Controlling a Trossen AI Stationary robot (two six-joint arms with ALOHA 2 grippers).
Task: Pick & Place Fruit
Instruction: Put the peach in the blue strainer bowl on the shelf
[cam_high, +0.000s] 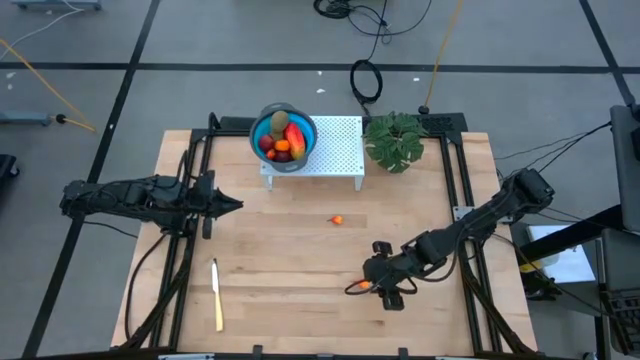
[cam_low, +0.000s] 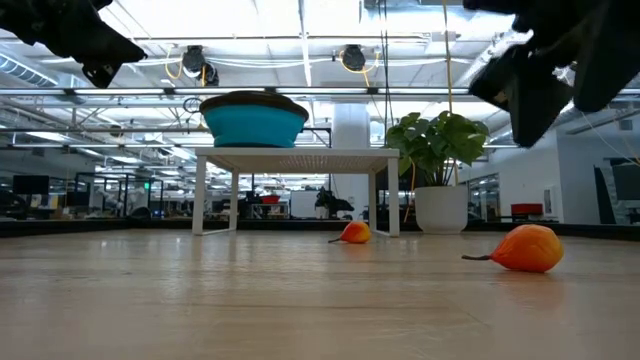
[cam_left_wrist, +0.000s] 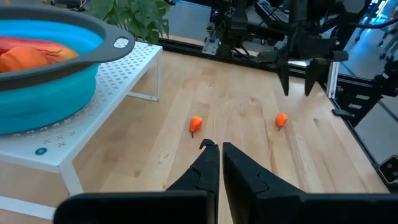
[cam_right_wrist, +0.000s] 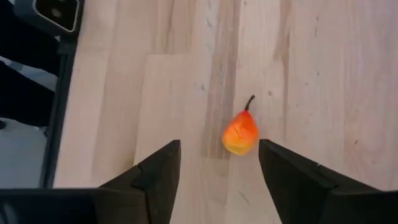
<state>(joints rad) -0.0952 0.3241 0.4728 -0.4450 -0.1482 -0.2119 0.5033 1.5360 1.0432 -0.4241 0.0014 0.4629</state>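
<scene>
Between the right hand's (cam_right_wrist: 217, 163) spread, empty fingers, a tiny orange fruit (cam_right_wrist: 240, 132).

A slim cream-yellow knife (cam_high: 216, 293) lay flat on the wooden table (cam_high: 300, 290) near its front left corner, with its length running roughly front to back. At the back of the table stood a low white perforated stand (cam_high: 335, 150) on thin legs, and a blue bowl (cam_high: 264, 130) with a grey rim sat on its left end (overhanging the edge slightly in the high view). Just beside the stand's right end was a leafy green plant (cam_high: 395, 140) in a white pot (cam_low: 441, 210).
</scene>
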